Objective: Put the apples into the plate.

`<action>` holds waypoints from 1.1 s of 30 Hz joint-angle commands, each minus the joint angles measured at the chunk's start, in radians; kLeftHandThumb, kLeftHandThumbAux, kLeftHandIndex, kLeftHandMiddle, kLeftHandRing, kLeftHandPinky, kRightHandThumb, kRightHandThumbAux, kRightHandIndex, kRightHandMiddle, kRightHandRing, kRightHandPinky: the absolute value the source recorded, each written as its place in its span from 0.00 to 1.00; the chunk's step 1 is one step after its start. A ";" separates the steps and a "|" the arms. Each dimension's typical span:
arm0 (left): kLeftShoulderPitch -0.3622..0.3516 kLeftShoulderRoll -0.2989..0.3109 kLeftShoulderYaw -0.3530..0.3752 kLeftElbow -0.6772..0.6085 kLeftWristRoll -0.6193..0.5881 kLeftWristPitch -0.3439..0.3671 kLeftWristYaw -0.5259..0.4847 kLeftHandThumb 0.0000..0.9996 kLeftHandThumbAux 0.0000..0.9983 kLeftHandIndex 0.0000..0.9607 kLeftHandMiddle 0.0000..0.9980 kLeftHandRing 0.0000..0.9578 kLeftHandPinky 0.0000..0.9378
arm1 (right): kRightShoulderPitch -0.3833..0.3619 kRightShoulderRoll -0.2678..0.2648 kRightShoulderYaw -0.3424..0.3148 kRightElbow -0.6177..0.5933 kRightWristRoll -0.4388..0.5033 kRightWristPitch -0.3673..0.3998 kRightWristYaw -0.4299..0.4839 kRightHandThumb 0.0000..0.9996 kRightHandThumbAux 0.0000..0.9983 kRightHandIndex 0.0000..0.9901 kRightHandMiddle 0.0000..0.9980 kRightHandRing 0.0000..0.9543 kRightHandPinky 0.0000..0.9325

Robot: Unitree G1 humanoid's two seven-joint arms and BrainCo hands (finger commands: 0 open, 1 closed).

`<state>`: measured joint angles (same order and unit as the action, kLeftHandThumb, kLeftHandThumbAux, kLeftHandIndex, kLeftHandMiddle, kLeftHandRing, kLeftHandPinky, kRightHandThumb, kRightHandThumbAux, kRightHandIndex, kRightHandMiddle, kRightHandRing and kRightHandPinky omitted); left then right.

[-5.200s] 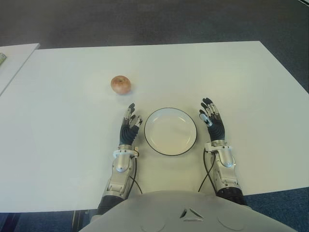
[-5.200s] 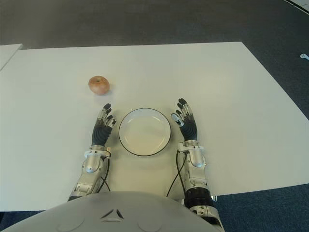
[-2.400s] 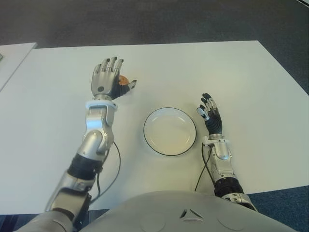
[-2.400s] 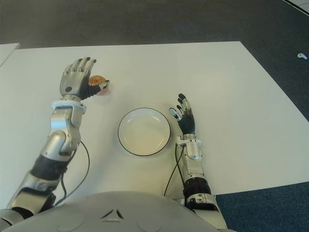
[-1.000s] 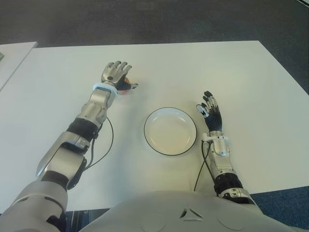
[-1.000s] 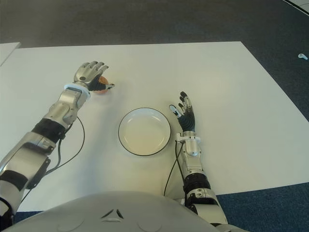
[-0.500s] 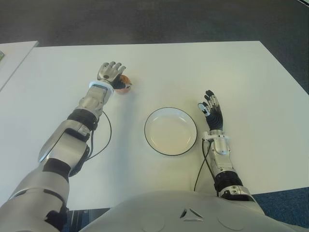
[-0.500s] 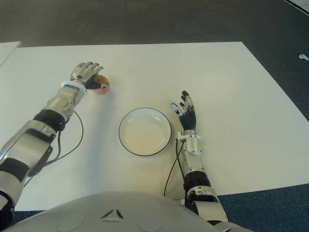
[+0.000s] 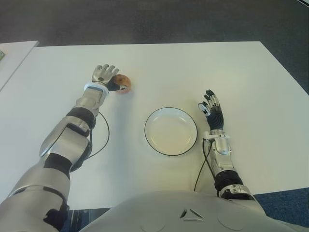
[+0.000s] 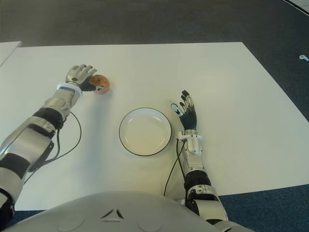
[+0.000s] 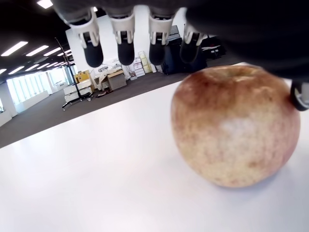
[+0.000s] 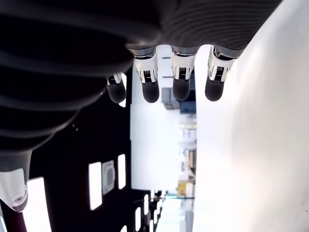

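Reaching with the left robot hand [image 9: 103,76], fingers spread beside the apple [image 9: 122,82] on the worktop [image 9: 193,72] (not yet gripped, plate [image 9: 171,131] well apart), right robot hand [image 9: 211,113] spread beside plate.

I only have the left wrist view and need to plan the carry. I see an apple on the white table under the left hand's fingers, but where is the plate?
Observer: The plate lies right of the apple at your left hand, nearer the robot's body and apart from it.
Operator: Anything in it?
Observer: Nothing; it is bare.
Operator: And the right hand?
Observer: The right hand shows just right of the plate, fingers spread, holding nothing.
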<state>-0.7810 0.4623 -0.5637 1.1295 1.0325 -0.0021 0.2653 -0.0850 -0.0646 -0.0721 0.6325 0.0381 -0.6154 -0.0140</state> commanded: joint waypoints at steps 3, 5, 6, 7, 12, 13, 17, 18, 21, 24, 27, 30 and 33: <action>-0.040 -0.023 -0.047 0.063 0.002 0.032 0.035 0.24 0.18 0.00 0.00 0.00 0.00 | 0.139 -0.007 -0.007 0.191 -0.029 -0.013 -0.003 0.12 0.51 0.00 0.00 0.00 0.00; -0.044 -0.027 -0.055 0.069 0.003 0.042 0.032 0.24 0.18 0.00 0.00 0.00 0.00 | 0.139 -0.010 -0.006 0.192 -0.030 -0.010 -0.002 0.12 0.51 0.00 0.00 0.00 0.00; -0.046 -0.028 -0.059 0.071 0.003 0.047 0.030 0.24 0.18 0.00 0.00 0.00 0.00 | 0.138 -0.009 -0.007 0.194 -0.029 -0.012 -0.003 0.12 0.51 0.00 0.00 0.00 0.00; -0.047 -0.030 -0.063 0.073 0.002 0.051 0.029 0.24 0.18 0.00 0.00 0.00 0.00 | 0.138 -0.009 -0.008 0.196 -0.028 -0.014 -0.003 0.12 0.51 0.00 0.00 0.00 0.00; -0.053 -0.035 -0.079 0.079 -0.003 0.064 0.020 0.25 0.18 0.00 0.00 0.00 0.00 | 0.136 -0.009 -0.013 0.200 -0.021 -0.020 0.000 0.12 0.50 0.00 0.00 0.00 0.00; -0.053 -0.036 -0.081 0.081 -0.005 0.065 0.020 0.25 0.18 0.00 0.00 0.00 0.00 | 0.136 -0.011 -0.013 0.201 -0.020 -0.020 0.002 0.12 0.50 0.00 0.00 0.00 0.00; -0.053 -0.040 -0.085 0.084 -0.011 0.068 0.023 0.27 0.18 0.00 0.00 0.00 0.00 | 0.134 -0.014 -0.015 0.204 -0.018 -0.020 0.007 0.12 0.50 0.00 0.00 0.00 0.00; -0.052 -0.041 -0.086 0.085 -0.013 0.069 0.025 0.27 0.18 0.00 0.00 0.00 0.00 | 0.134 -0.015 -0.016 0.205 -0.018 -0.020 0.007 0.12 0.50 0.00 0.00 0.00 0.00; -0.050 -0.045 -0.088 0.089 -0.021 0.073 0.032 0.28 0.18 0.00 0.00 0.00 0.00 | 0.135 -0.015 -0.019 0.205 -0.014 -0.023 0.012 0.11 0.49 0.00 0.00 0.00 0.00; -0.050 -0.049 -0.091 0.091 -0.027 0.074 0.035 0.28 0.17 0.00 0.00 0.00 0.00 | 0.134 -0.014 -0.023 0.208 -0.008 -0.028 0.018 0.11 0.49 0.00 0.00 0.00 0.00; -0.049 -0.052 -0.093 0.094 -0.032 0.076 0.037 0.28 0.17 0.00 0.00 0.00 0.00 | 0.133 -0.011 -0.029 0.211 0.002 -0.031 0.027 0.11 0.49 0.00 0.00 0.00 0.00; -0.048 -0.059 -0.088 0.098 -0.040 0.075 0.036 0.28 0.17 0.00 0.00 0.00 0.00 | 0.132 -0.007 -0.037 0.211 0.009 -0.029 0.030 0.11 0.49 0.00 0.00 0.00 0.00; -0.046 -0.066 -0.084 0.103 -0.051 0.075 0.040 0.28 0.17 0.00 0.00 0.00 0.00 | 0.131 -0.004 -0.043 0.213 0.008 -0.033 0.029 0.11 0.48 0.00 0.00 0.00 0.00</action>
<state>-0.8217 0.4213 -0.6462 1.2088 1.0057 0.0668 0.2909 -0.1056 -0.0695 -0.0927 0.6642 0.0430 -0.6285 0.0094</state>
